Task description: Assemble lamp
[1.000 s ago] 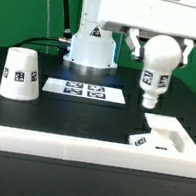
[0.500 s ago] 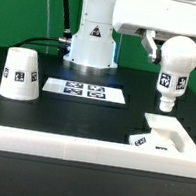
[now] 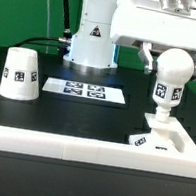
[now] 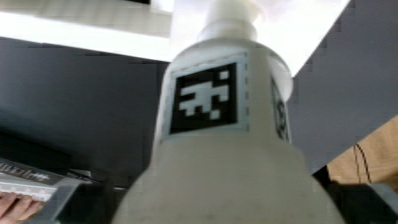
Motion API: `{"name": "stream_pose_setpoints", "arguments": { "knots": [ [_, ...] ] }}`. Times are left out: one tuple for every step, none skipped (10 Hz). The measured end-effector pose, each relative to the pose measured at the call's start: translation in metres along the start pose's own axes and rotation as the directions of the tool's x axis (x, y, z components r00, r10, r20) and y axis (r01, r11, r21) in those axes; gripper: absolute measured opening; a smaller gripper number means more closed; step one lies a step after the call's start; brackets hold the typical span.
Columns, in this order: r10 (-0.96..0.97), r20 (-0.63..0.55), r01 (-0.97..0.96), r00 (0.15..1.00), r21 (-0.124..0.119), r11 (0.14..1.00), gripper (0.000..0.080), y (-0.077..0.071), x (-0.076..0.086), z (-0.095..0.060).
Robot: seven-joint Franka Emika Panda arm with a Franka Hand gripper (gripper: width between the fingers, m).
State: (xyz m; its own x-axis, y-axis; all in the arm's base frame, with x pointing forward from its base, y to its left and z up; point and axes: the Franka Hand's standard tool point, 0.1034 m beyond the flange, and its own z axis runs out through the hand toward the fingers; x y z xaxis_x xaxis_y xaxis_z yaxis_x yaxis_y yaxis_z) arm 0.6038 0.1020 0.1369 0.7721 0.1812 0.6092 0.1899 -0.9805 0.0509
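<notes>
Bulb (image 3: 172,71) first: the fingers (image 3: 147,58) are closed on its ball from both sides, at the right of the scene, with the stem hanging straight down. In the wrist view the tagged stem fills the picture and looks upright. The stem's lower end is over the base (image 3: 176,137), which lies at the near right of the counter (image 3: 104,112), close behind the white rail (image 3: 79,149). Whether the stem touches the base or hangs just above it cannot be told.

The main risk appears to be a missed seat. If the stem is slightly off the base's socket, pressing down would jam it on the rim or push the base sideways, since nothing visible clamps the base apart from the rail next to it. A round ball is also a poor thing to grip: a side load at the stem could roll it between the fingers and tilt the stem, and then it would probably bind when screwed in. Letting go before the stem is seated would likely topple the bulb onto the counter.

The shade (image 3: 21,73) stands well apart at the far left, and the marker board (image 3: 85,89) lies in the middle; neither is in the way.
</notes>
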Motion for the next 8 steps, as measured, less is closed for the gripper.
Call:
{"name": "stream_pose_setpoints", "arguments": {
  "knots": [
    [-0.001, 0.003, 0.001, 1.000, 0.001, 1.000, 0.0579, -0.001, -0.001, 0.001],
    [-0.002, 0.008, 0.002, 1.000, 0.001, 1.000, 0.0579, -0.001, -0.004, 0.003],
    [-0.002, 0.014, 0.002, 1.000, 0.001, 1.000, 0.0579, -0.001, -0.007, 0.005],
    [-0.003, 0.019, 0.003, 1.000, 0.002, 1.000, 0.0579, -0.002, -0.009, 0.007],
    [-0.004, 0.027, 0.004, 1.000, 0.002, 1.000, 0.0579, -0.001, -0.014, 0.010],
    [-0.005, 0.032, 0.005, 0.999, 0.001, 1.000, 0.0579, -0.001, -0.017, 0.012],
    [-0.008, 0.024, 0.008, 1.000, -0.001, 1.000, 0.0579, -0.001, -0.017, 0.013],
    [-0.009, 0.017, 0.009, 1.000, -0.003, 1.000, 0.0579, -0.001, -0.016, 0.013]
  ]
}}
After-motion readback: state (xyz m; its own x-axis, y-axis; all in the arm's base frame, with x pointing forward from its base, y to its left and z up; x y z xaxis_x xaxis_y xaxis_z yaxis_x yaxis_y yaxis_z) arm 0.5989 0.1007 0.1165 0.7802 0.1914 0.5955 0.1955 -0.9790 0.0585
